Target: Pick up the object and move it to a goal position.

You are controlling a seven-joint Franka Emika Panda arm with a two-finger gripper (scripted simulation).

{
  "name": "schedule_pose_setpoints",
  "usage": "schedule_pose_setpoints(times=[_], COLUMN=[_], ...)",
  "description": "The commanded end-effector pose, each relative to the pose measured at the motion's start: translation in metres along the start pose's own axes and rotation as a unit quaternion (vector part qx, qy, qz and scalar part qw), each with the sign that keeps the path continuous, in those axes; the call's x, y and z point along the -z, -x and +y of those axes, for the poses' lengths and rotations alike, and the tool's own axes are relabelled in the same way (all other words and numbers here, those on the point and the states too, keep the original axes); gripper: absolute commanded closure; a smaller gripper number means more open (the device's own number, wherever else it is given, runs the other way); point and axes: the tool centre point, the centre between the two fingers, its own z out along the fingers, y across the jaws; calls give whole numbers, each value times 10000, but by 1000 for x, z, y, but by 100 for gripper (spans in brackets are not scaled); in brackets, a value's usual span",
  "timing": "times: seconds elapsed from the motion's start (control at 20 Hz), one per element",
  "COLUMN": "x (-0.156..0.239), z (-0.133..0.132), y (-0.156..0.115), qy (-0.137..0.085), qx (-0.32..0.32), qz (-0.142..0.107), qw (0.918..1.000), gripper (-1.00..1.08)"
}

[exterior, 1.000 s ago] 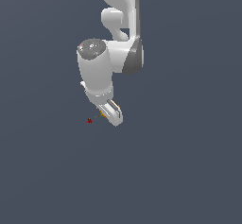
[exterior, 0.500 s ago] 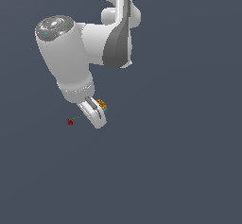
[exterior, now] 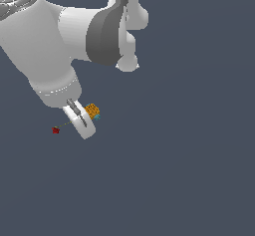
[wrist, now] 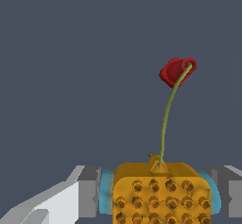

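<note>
- The tool (exterior: 85, 122) is clamped on the orange object (exterior: 92, 111), one finger (wrist: 71, 197) pressed to each teal-edged side.
- The object (wrist: 161, 193) is a studded, blocky lump; its long axis runs across, from finger to finger.
- The red goal dot (exterior: 56, 130) hangs just beside the tool, toward the exterior view's left.
- A thin green line (wrist: 165, 124) links lump and dot (wrist: 177, 71).

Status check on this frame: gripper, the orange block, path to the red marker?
Gripper shut on the orange block. Block held between both fingers, short of the red goal marker. Nothing visible between them.
</note>
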Motion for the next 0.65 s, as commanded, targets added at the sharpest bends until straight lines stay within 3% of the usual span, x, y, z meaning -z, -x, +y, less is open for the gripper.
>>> schedule_pose_setpoints(times=[0.0, 0.6], x=[7, 18], z=[-1, -1], y=[-7, -20], qy=[-2, -2], qx=[4, 4], qz=[-1, -1], qw=[10000, 10000], gripper=[108, 108])
